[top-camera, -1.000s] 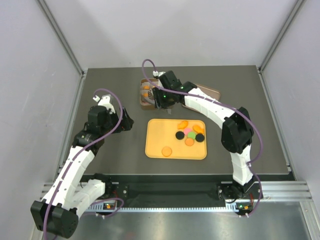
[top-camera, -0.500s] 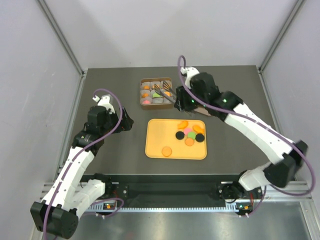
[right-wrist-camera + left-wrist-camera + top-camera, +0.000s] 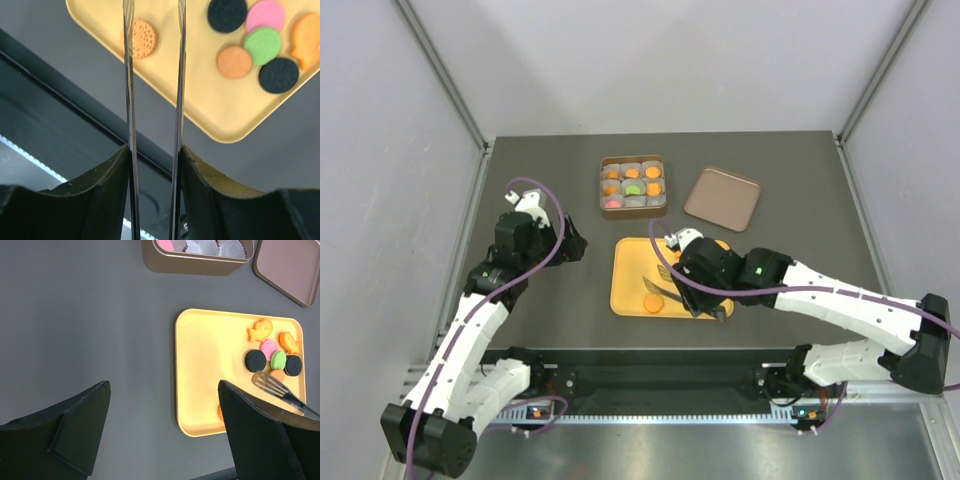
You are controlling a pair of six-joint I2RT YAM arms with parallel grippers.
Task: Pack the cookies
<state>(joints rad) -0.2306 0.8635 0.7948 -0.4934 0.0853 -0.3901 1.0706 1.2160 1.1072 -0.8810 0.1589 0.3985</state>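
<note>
Currently: right gripper (image 3: 154, 20) spread above yellow tray (image 3: 200, 365), mid-worktop toward near edge; one finger (image 3: 129, 100) overlaps lone orange cookie (image 3: 141, 39). Other cookies (image 3: 262, 45) clustered at tray's right end; more in tin (image 3: 195, 264) near far edge. Left gripper (image 3: 164, 390) spread, left side.

Matt dark table (image 3: 550, 190), smooth plastic tray (image 3: 628, 290), right tool (image 3: 155, 10) of thin shiny metal

On the dark grey table (image 3: 550, 180), the yellow rectangular plastic tray (image 3: 630, 270) lies centred, toward the near edge. Behind it sits the brown square metal tin (image 3: 602, 186), the flat brown metal lid (image 3: 722, 198) to its right, apart. In the tray's back right cluster small round flat cookies (image 3: 278, 360); one orange round cookie (image 3: 653, 302) lies alone front left
</note>
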